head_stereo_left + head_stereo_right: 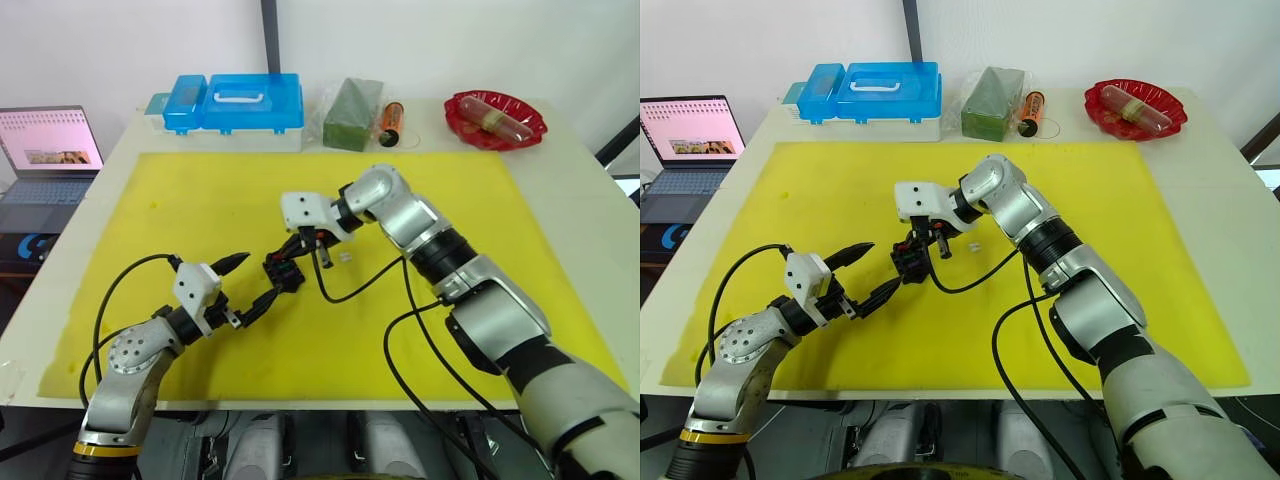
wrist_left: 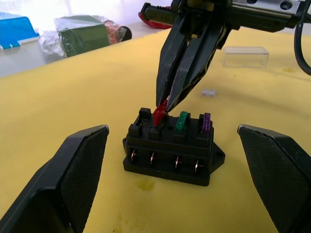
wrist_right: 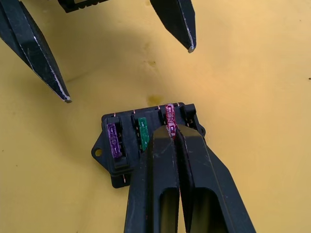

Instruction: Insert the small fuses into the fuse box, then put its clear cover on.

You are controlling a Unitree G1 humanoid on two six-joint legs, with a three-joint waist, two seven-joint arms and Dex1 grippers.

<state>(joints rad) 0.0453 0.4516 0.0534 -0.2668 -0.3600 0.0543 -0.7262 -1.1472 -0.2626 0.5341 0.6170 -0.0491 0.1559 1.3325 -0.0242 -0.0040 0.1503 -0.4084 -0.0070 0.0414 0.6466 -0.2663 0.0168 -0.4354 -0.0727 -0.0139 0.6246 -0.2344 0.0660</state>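
I see the fuse box (image 2: 170,150) sitting near the middle of the yellow mat (image 1: 200,200) on the surface. My right pincer (image 3: 171,130) is pressed together on the red fuse (image 2: 159,115), which stands in a slot of the box. Beside it in the box sit the green fuse (image 2: 182,121) and the purple fuse (image 2: 206,123). My left pincer (image 2: 175,160) is spread wide, one finger on either side of the box, not touching it. Beyond the box lie the clear cover (image 2: 245,56) and, nearer, a pale grey fuse (image 2: 208,91).
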